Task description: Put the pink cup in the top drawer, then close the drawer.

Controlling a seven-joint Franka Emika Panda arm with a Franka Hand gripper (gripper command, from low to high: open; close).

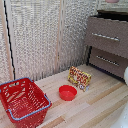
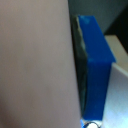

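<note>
One blue finger pad [image 2: 95, 55] of the pinch receptors [image 2: 82, 70] lies flush against the pink recepticle [image 2: 35, 60], whose wall fills most of the wrist view. The jaws are gripping it, the opposite finger hidden behind the cup. Exterior view: a pink sliver at the top edge sits directly above the storage unit [image 1: 107, 37]; snack bag [image 1: 80, 78], red bowl [image 1: 67, 92] and red basket [image 1: 22, 102] rest on the wooden table [image 1: 100, 105].
</note>
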